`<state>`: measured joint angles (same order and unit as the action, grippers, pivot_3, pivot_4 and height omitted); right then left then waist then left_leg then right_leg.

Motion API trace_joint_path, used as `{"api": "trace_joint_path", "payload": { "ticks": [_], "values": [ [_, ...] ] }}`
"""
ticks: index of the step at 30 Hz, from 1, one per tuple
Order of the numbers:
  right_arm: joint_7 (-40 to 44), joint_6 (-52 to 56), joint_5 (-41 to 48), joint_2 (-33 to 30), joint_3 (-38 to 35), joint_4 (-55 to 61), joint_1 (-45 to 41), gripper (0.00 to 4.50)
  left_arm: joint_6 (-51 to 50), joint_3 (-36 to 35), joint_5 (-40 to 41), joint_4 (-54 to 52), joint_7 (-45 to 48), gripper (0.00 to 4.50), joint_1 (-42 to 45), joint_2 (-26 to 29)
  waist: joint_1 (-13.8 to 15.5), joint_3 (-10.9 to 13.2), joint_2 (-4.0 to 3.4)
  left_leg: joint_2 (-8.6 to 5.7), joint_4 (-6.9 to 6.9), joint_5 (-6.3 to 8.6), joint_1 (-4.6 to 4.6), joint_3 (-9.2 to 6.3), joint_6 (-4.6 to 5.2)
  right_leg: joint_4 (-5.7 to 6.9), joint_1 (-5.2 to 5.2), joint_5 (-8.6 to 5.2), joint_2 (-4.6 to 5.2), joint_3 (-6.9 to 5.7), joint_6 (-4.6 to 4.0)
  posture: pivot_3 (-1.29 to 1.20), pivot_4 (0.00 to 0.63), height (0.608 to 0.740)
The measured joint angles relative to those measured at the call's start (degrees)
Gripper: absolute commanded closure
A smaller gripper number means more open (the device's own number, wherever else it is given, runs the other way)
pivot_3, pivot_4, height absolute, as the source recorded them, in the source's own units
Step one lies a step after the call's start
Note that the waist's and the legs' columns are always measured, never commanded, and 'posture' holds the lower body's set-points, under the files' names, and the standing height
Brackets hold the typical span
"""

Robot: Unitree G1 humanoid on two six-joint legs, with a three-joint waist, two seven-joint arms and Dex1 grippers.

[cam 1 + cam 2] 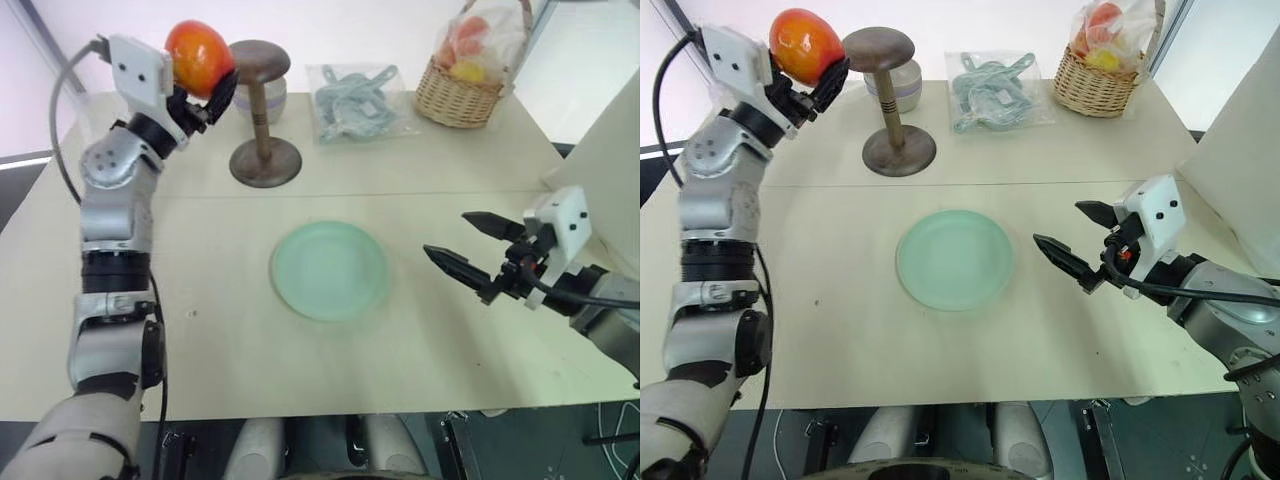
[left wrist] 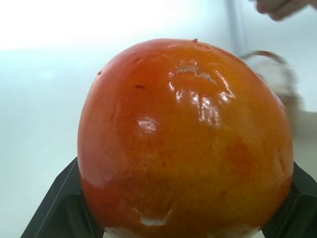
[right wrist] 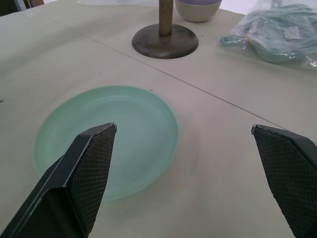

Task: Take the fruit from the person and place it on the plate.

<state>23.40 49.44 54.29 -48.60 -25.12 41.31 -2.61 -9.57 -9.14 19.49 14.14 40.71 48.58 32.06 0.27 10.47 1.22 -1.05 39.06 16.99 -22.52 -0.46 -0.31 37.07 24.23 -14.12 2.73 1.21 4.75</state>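
Left eye: L gripper (image 1: 205, 88) clamps fruit (image 1: 196, 55) aloft.

A wooden stand (image 1: 263, 110), bagged teal items (image 1: 355, 100) and a wicker basket (image 1: 462, 92) line the table (image 1: 200, 340).

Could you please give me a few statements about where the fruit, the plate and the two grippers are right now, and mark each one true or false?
1. The left gripper is shut on the fruit, held up above the table. True.
2. The fruit already lies on the mint-green plate. False: the plate has nothing on it.
3. The right gripper is open and holds nothing. True.
4. The wooden stand stands on the plate. False: it stands on the table behind the plate, apart from it.
5. The wicker basket of wrapped fruit sits at the far right of the table. True.
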Motion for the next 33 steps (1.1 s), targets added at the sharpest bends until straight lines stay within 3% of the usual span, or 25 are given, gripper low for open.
{"api": "trace_joint_path", "payload": {
  "ticks": [5,12,22,29,33],
  "values": [
    [1.79,-0.04,-0.27,-0.77,1.18,-0.58,-2.08,0.0,-7.83,6.78,3.73,-3.26,16.21,1.44,-3.53,4.01,0.22,0.0,0.0,-0.02,0.07,-0.01,0.03,0.01,0.0,0.02,-0.04,-0.01,-0.07,-0.02,-0.01,0.0,0.15,0.74],
    [4.29,-1.48,-2.61,-1.16,7.27,-2.89,-7.82,0.0,-3.99,17.06,-0.29,8.44,32.39,1.44,2.01,0.95,0.38,0.0,0.0,-0.03,0.09,-0.01,-0.01,0.02,0.02,0.01,-0.03,-0.01,-0.12,-0.07,-0.02,0.0,0.15,0.74],
    [3.8,-2.25,-5.09,0.52,9.2,-3.05,-8.35,0.0,2.08,22.8,-6.85,24.45,40.36,1.44,7.0,-8.88,0.36,0.01,0.02,-0.04,0.09,0.04,-0.13,0.02,0.12,-0.02,0.07,-0.01,-0.1,-0.07,-0.01,0.0,0.15,0.74],
    [4.29,-1.53,-4.65,-0.09,9.17,-2.15,-8.24,0.0,5.44,24.24,-9.09,25.83,44.16,1.44,6.93,-10.29,0.21,0.01,0.01,-0.01,0.08,0.04,-0.12,0.01,0.12,0.01,0.1,-0.01,-0.06,-0.04,-0.01,0.0,0.15,0.74],
    [7.02,-0.22,-5.7,-4.37,10.47,-0.93,-5.32,0.0,6.64,24.22,-10.06,27.08,44.92,1.44,6.92,-11.22,0.45,0.01,0.01,-0.04,0.09,0.04,-0.15,0.0,0.12,-0.01,0.1,-0.01,-0.07,-0.06,-0.01,0.0,0.15,0.74]
  ]
}}
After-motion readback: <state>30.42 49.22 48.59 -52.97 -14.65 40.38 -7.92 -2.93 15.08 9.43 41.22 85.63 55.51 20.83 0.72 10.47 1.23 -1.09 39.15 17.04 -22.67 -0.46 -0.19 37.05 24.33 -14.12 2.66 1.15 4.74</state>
